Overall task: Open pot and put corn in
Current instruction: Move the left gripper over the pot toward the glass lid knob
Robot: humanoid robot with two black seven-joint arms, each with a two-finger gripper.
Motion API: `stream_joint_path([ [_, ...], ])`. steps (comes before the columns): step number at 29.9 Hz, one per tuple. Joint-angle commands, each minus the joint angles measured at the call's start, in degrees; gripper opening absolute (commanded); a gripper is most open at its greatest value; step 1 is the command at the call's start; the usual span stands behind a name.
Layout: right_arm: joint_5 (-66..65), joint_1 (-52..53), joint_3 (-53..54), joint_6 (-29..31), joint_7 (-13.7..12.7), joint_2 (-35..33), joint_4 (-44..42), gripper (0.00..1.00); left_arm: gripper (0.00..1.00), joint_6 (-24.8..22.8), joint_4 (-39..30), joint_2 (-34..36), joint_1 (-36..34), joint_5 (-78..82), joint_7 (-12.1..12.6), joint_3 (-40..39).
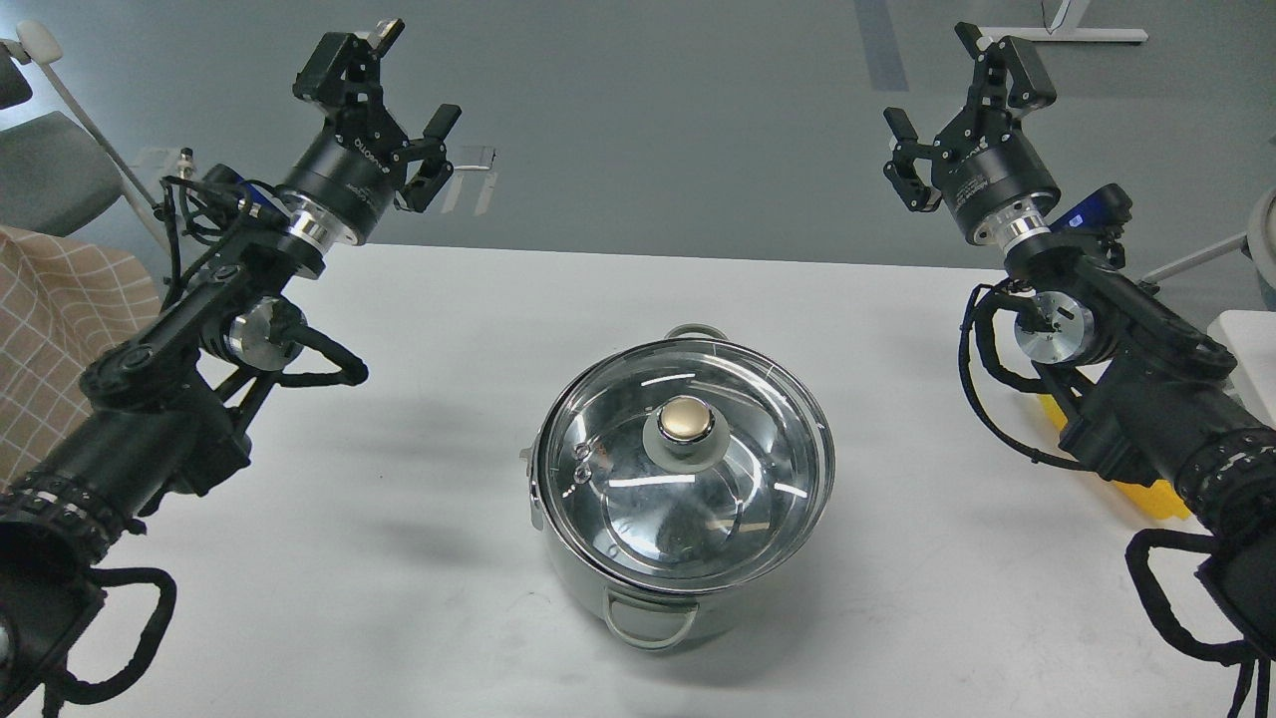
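Note:
The shiny steel pot (653, 610) stands in the middle of the white table (399, 558), with a loop handle at its near side and one at the far side. A glass lid (608, 469) with a gold knob (686, 419) sits on it. My left gripper (399, 75) is open and empty, raised over the table's far left edge. My right gripper (957, 85) is open and empty, raised over the far right edge. Both are far from the pot. A bit of the yellow corn (1161, 494) shows on the table at the right, mostly hidden behind my right arm.
A chair with a checked tan cloth (60, 329) stands left of the table. A white object (1246, 349) lies off the table's right edge. Grey floor lies beyond the far edge.

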Motion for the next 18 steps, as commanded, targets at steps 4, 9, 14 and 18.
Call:
stream_joint_path([
  [4,0.2,-0.2,-2.1,-0.4,0.0,-2.8,1.1,0.99,0.98,0.8,-19.0,10.3,-0.1,19.8,-0.5,-0.3],
  [9,0.2,-2.5,-2.6,-0.5,0.0,-5.9,4.2,0.99,0.98,1.7,-32.9,15.0,0.6,42.0,-2.2,0.1],
  [14,0.1,-5.6,-2.6,-1.4,0.0,-8.9,6.7,0.99,0.98,2.4,-39.6,14.7,3.3,66.7,-4.8,0.4],
  [18,0.2,-7.5,-2.5,-1.9,0.0,-11.7,9.0,0.99,0.98,3.8,-40.2,14.7,4.5,79.0,-5.0,2.3],
])
